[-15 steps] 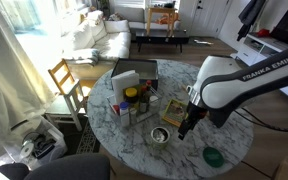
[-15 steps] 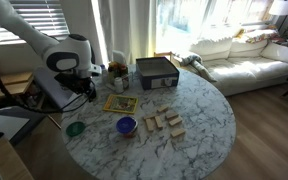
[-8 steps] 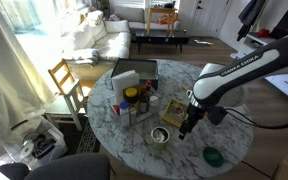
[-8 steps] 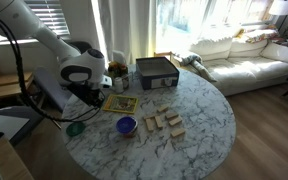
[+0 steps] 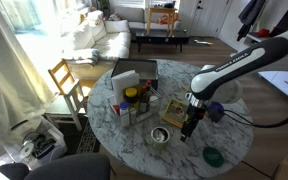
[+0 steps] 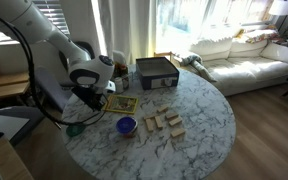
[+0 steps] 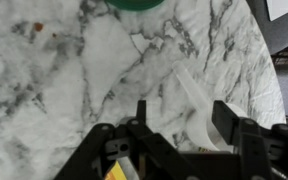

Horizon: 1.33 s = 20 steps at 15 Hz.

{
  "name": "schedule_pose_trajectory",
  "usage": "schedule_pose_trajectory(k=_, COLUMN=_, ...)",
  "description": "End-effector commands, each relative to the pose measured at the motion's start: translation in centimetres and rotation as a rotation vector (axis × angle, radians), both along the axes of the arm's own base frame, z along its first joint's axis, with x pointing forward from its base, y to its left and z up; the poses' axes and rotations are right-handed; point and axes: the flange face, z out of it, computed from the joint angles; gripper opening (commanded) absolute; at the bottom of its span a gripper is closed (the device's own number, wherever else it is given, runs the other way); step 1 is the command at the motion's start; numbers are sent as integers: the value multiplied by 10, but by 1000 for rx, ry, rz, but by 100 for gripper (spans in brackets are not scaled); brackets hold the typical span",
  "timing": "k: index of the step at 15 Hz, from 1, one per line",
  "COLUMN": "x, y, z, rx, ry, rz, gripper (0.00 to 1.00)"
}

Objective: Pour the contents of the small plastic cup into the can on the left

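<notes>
The can (image 5: 160,135), a short, wide, shiny silver tin with a dark inside, stands on the round marble table (image 5: 130,143) near its front. My gripper (image 5: 187,130) hangs just to the can's right, low over the table. In the wrist view the small translucent white plastic cup (image 7: 196,104) sits between my gripper's (image 7: 184,118) two black fingers. It is close to the right-hand finger, with a gap to the left-hand one. The jaws are open. In an exterior view the gripper (image 6: 92,100) is low at the table's left, and the arm hides the can and cup.
A green disc (image 5: 213,156) (image 6: 75,128) (image 7: 134,4) lies near the table edge beside the gripper. Also on the table are a blue bowl (image 6: 126,125), wooden blocks (image 6: 164,122), a picture card (image 6: 121,103), a dark box (image 6: 156,72) and lidded jars (image 5: 134,100).
The arm has sunk lower over the table. The gripper has come down beside the can, shifting only slightly sideways.
</notes>
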Motion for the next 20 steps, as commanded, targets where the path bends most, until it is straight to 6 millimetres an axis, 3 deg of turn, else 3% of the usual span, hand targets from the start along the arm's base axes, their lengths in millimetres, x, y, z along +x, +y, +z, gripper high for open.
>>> schedule_pose_trajectory(k=1, x=6, y=-3, z=-7, rx=44, ry=14, rz=5, gripper=99)
schedule_pose_trajectory(k=6, x=9, y=3, z=-2, rx=70, ry=0, rz=37, gripper=100)
schedule_pose_trajectory(k=10, x=5, y=-4, z=-5, rx=134, ry=39, rz=92, gripper=100)
schedule_pose_trajectory(k=14, x=1, y=-13, z=-12, rx=183, ry=77, rz=116, gripper=61)
schedule_pose_trajectory(k=18, x=4, y=-10, z=-18, rx=228, ry=72, rz=115, gripper=74)
schedule_pose_trajectory(k=20, x=8, y=-8, z=-21, rx=238, ry=46, rz=78, gripper=74)
